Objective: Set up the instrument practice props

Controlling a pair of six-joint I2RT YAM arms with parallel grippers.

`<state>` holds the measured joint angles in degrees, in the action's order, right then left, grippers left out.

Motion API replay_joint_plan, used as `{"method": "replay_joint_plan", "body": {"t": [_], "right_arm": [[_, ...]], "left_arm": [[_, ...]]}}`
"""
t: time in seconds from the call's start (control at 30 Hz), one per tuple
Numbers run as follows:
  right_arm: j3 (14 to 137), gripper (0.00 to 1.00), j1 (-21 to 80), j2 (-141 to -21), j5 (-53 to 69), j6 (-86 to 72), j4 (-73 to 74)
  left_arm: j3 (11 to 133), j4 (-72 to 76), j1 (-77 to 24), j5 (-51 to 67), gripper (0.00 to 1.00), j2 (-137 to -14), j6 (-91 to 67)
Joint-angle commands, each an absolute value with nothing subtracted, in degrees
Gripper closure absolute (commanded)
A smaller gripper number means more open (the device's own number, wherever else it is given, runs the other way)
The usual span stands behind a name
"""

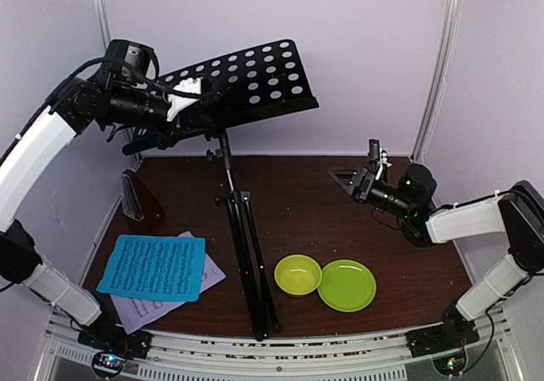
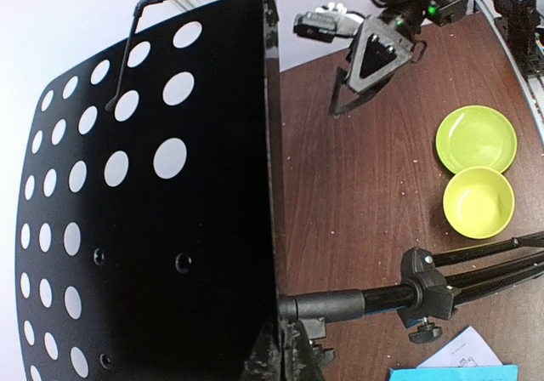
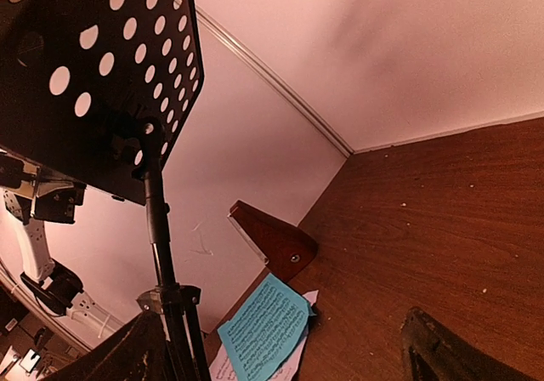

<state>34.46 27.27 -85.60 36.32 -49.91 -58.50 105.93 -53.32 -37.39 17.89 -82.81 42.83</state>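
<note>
The black music stand rises at mid table on its tripod pole, its perforated desk tilted. My left gripper is shut on the desk's lower edge, and in the left wrist view its fingers pinch that thin edge beside the desk. The blue sheet lies on the pale lilac sheet at front left. The brown metronome stands by the left wall. My right gripper hovers open and holds nothing at right, facing the metronome and blue sheet.
A yellow-green bowl and a green plate sit touching at front centre-right, next to the tripod's feet. Pale walls close in the back and both sides of the brown table.
</note>
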Motion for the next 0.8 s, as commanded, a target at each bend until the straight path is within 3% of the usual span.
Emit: {"method": "replay_joint_plan", "body": {"t": [0.0,0.4,0.77], "right_arm": [[40.7,0.04,30.5,-89.0,38.3,-51.4,-60.3],[57.6,0.10,42.7,-97.0,42.2,-57.3,-60.9],[65.2,0.17,46.4,-101.0,45.2,-56.8,-58.1]], "left_arm": [[106.3,-34.9,-38.0,24.6,1.00,-76.1,53.3],[105.3,-35.0,-40.4,28.9,1.00,-73.1,57.5],[103.9,-34.9,-41.1,32.9,1.00,-72.0,59.3]]}}
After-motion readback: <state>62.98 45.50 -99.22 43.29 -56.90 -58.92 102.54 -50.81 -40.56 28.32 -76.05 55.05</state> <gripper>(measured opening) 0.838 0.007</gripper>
